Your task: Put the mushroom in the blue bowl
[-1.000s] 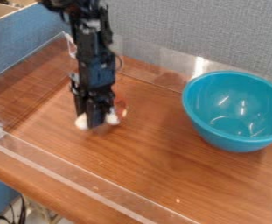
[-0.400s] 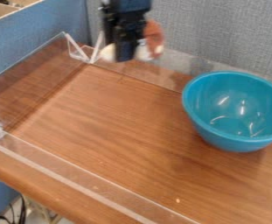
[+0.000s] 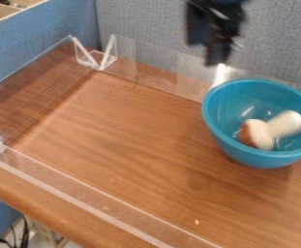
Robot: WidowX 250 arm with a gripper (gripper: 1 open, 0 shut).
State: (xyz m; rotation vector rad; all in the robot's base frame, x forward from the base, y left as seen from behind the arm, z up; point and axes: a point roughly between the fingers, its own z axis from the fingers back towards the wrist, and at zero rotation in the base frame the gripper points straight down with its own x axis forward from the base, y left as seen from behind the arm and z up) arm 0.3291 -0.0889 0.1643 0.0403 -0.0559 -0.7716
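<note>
Inside the blue bowl point(image 3: 230, 107) lies the mushroom point(image 3: 270, 128).

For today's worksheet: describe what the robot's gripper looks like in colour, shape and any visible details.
The gripper is a dark, almost black, boxy assembly with hints of blue on its body, narrowing downward into short dark fingers. It is motion-blurred, so no cables or markings can be made out.

No readable text, labels, brands or numbers anywhere.
</note>
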